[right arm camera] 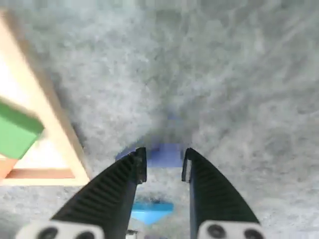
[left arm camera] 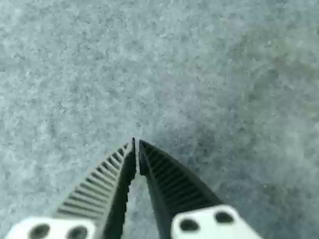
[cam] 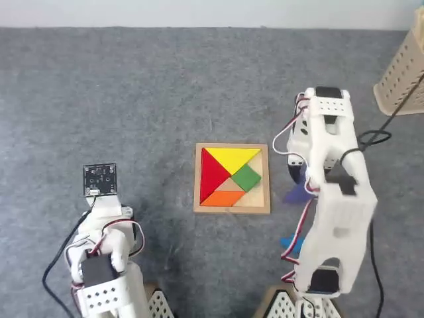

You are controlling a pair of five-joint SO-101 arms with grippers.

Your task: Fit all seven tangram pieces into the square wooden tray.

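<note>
grey felt covers the table from edge to edge. a pale slotted stand (cam: pixel 401 66) sits at the far right corner.

1. tray status. the wooden tray (cam: pixel 232 210) lies flat at the centre of the table. four pieces are seated in it:
- red triangle (cam: pixel 213 175), along the left side
- yellow triangle (cam: pixel 233 159), along the far side
- green square (cam: pixel 246 177), right of centre
- orange piece (cam: pixel 222 197), along the near side

bare wood shows along the tray's right side and in a small patch at its centre.

2. loose pieces. a violet piece (cam: pixel 296 195) lies on the felt just right of the tray. a light blue piece (cam: pixel 290 244) lies nearer, also right of the tray.

3. right gripper (right arm camera: pixel 163 162). it hangs low over the felt beside the tray's right rim. its jaws stand apart, with the violet piece between the tips. contact with the piece cannot be confirmed.

4. left gripper (left arm camera: pixel 135 148). it is clenched, its toothed pads meeting with nothing between them, over bare felt at the near left, well apart from the tray.

5. progress. four of seven pieces are in place, so the task is judged a little past halfway. three pieces remain. the violet piece looks to be the one in hand, and the light blue piece is a likely follow-up.
</note>
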